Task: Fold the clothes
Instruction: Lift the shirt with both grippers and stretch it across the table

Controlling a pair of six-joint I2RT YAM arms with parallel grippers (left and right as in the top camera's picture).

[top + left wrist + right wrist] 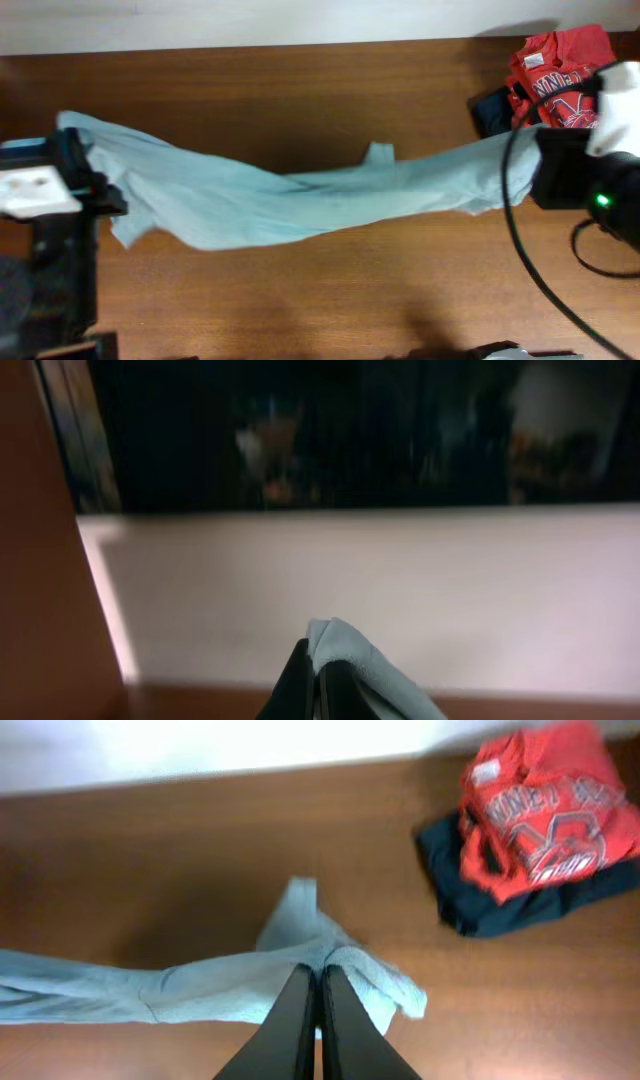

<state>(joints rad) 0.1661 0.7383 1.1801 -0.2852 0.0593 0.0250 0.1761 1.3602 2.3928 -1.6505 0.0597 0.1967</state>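
Hidden overhead beneath the arm housings: both ends of the sage T-shirt. Blurred in the left wrist view, only a small fold showing. Stretched as a wrinkled band over the worktop, long axis running left to right. Pinched at the left end by the left claw, at the right end by the right claw. Near the right end, apart: red shirt on navy garment.

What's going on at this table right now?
Both arms are handling the pale green T-shirt. The left gripper is shut on one end and the right gripper on the other, with the shirt stretched across the table between them. No fold is made yet. A red shirt lies on a dark folded garment near the right arm.
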